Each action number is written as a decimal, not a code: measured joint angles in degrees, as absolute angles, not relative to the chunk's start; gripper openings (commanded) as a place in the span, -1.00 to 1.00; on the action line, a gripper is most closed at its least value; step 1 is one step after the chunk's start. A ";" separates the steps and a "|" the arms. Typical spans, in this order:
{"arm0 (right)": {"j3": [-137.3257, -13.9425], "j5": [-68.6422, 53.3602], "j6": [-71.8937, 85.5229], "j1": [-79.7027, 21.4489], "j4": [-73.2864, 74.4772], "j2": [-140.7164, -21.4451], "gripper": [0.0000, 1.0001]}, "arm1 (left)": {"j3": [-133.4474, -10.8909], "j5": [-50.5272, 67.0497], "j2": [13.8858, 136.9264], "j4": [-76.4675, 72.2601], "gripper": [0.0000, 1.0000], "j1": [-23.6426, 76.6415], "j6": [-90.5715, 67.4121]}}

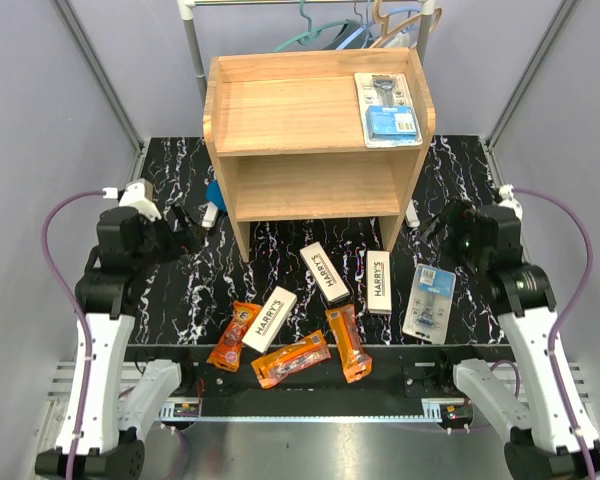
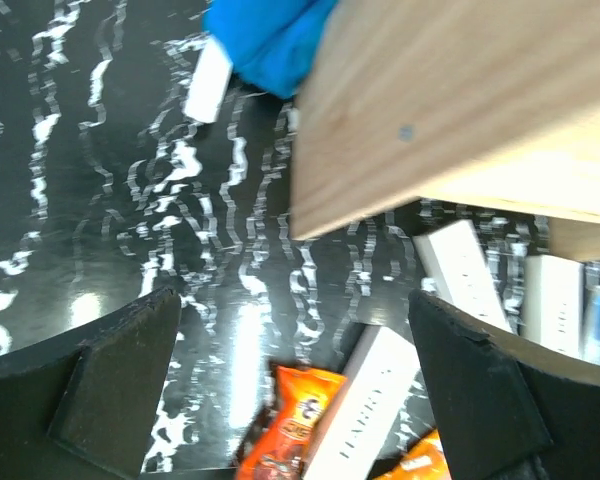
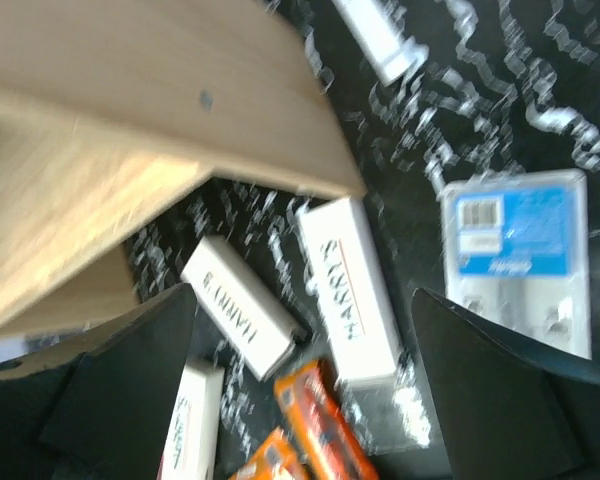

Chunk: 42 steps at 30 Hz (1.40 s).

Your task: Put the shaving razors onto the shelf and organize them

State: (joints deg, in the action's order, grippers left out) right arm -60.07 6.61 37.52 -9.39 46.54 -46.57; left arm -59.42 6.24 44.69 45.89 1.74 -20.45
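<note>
on top of the shelf lies one blister pack only; three harry's boxes, three orange packets and the second blister pack wait on the table. left gripper and right gripper stand spread, empty.

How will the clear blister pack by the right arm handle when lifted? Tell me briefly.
The flat clear plastic blister pack with a blue card is probably light and fairly stiff: thin plastic over card. Lying flat on the black marbled table, its edges may be hard to get under. Its glossy face could slip.
</note>
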 measured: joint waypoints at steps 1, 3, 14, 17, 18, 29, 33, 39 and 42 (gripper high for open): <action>-59.11 5.06 38.13 -9.39 47.16 -44.58 0.99 | -59.42 6.98 43.97 46.02 0.98 1.74 -20.71; -58.26 2.96 38.98 -9.39 48.75 -41.93 1.00 | -59.42 8.78 42.98 46.44 0.98 1.74 -21.34; -52.62 -3.38 41.47 -9.39 56.05 -36.67 0.99 | -58.54 13.17 45.39 48.01 0.98 1.85 -21.47; -51.00 -5.08 41.89 -9.39 57.58 -36.12 0.99 | -58.83 15.16 46.30 48.29 0.98 2.07 -20.69; -50.72 -5.67 42.04 -9.39 58.08 -35.99 1.00 | -58.96 15.86 46.41 48.31 0.98 2.20 -20.36; -50.50 -10.90 42.70 -9.39 59.90 -35.68 0.99 | -62.26 19.40 46.94 50.76 0.98 6.33 -16.64; -49.87 -13.28 42.70 -9.39 59.88 -35.55 0.99 | -61.60 18.85 46.70 51.44 0.98 9.98 -16.34; -47.48 -16.03 42.70 -9.39 59.92 -35.16 0.99 | -58.43 14.94 47.51 52.34 0.98 20.64 -17.98; -46.94 -16.95 42.70 -9.39 59.92 -35.09 0.99 | -57.71 11.64 49.60 52.62 0.98 26.81 -19.88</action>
State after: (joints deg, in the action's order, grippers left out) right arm -46.94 -16.95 42.70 -9.39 59.92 -35.09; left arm -57.71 11.64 49.60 52.62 26.81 -19.88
